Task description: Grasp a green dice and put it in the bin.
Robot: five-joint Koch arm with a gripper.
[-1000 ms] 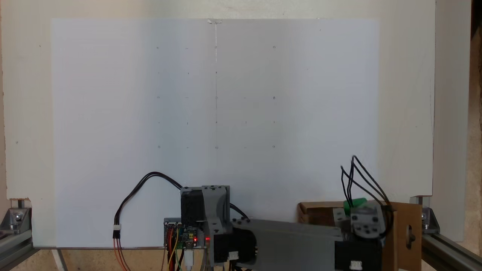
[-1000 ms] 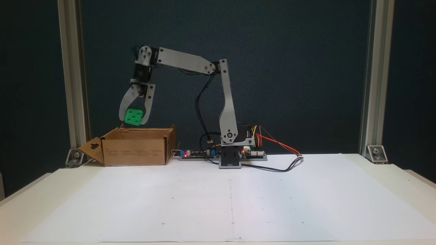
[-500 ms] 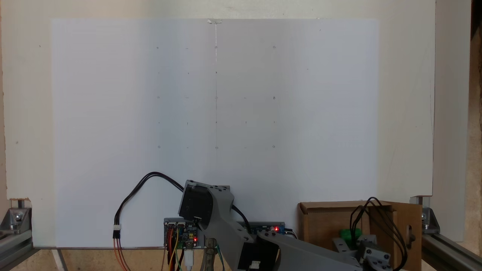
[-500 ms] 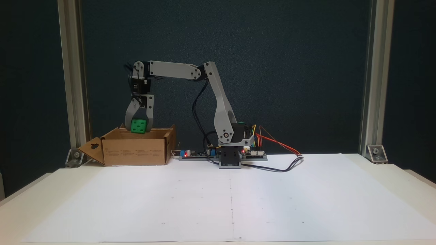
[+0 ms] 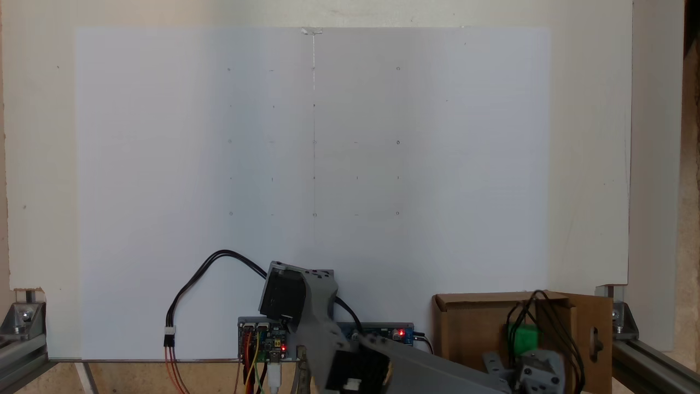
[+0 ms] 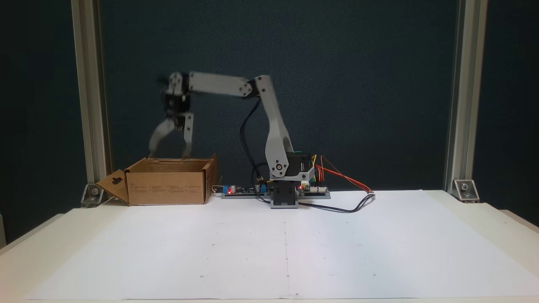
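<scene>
A: What is closest to us?

B: In a fixed view, a big white paper sheet [image 6: 286, 248] lies on the pale table [image 6: 497, 219]. It has tiny dots on it.

A: And behind the paper?

B: The arm's base [image 6: 285, 198] stands at the back edge of the paper. Little boards with red lights and coloured wires [image 6: 337, 174] sit beside it. A black cable [image 6: 337, 208] curls onto the paper.

A: Where is the bin?

B: The bin [image 6: 166, 183] is a brown cardboard box, to the left of the base in that view. One flap with a keyhole-shaped hole sticks out on its left side.

A: What is the gripper doing?

B: The gripper [image 6: 168, 152] hangs just above the open top of the bin, pointing down. It looks blurry. Its two jaws are spread wide apart, and nothing is between them.

A: So where is the green dice?

B: Look at the fixed view from above. The green dice [image 5: 526, 338] is inside the bin [image 5: 465, 323], down between the brown walls. Black wires from the arm cross in front of it. The grey gripper head sits just below it in that picture, at the bottom edge.

A: What is farthest back?

B: A dark wall [image 6: 358, 84] and two silver metal posts [image 6: 457, 97], one on each side.
</scene>
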